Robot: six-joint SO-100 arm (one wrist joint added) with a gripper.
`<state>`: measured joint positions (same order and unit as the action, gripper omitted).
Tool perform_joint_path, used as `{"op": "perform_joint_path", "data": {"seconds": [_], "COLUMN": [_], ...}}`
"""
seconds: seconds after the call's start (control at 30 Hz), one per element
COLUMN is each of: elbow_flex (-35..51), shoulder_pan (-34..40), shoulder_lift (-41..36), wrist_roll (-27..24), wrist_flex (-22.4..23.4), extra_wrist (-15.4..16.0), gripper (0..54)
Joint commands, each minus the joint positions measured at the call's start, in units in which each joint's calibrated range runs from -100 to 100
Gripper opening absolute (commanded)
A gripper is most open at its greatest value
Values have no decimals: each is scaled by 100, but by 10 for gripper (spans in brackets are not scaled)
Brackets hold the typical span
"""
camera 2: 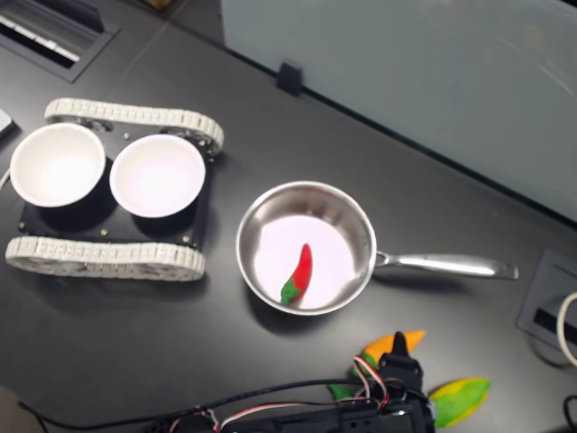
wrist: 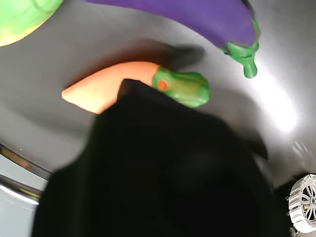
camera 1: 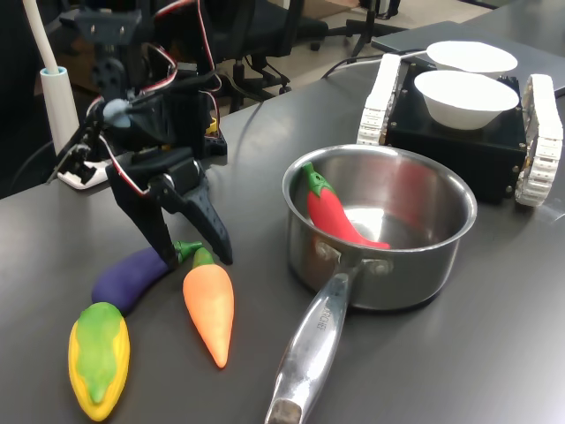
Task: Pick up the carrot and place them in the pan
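The orange carrot [camera 1: 210, 305] lies on the dark table, left of the pan in the first exterior view, with its green stem cap toward the arm. My gripper [camera 1: 196, 258] is open and points down, its two black fingers straddling the stem end of the carrot. In the wrist view the carrot [wrist: 101, 89] lies partly behind one black finger [wrist: 148, 128]; I cannot tell whether they touch. The steel pan [camera 1: 441, 252] stands with its long handle toward the table's front edge. In the second exterior view most of the carrot shows beyond the arm, below the pan [camera 2: 270, 216].
A red chili [camera 1: 340, 216] lies inside the pan. A purple eggplant [camera 1: 132, 276] and a yellow-green corn cob [camera 1: 99, 358] lie just left of the carrot in the first exterior view. Two white bowls [camera 1: 463, 97] sit on a tracked black base behind the pan.
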<state>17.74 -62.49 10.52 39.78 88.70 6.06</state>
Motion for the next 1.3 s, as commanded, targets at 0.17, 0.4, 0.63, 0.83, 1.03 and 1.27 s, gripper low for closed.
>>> {"op": "perform_joint_path", "data": {"seconds": [0.17, 0.4, 0.63, 0.83, 1.03, 1.27], "elbow_flex": [748, 1075, 1129, 1111, 1211, 1448], "shoulder_pan": [182, 343, 411, 492, 411, 217], "shoulder_lift": [310, 690, 842, 1002, 1187, 1305], "wrist_roll": [137, 137, 234, 259, 190, 49], "wrist_flex": [30, 201, 388, 440, 440, 312], "extra_wrist": [58, 49, 41, -43, -119, -119], "gripper": [310, 302, 296, 288, 286, 294]}}
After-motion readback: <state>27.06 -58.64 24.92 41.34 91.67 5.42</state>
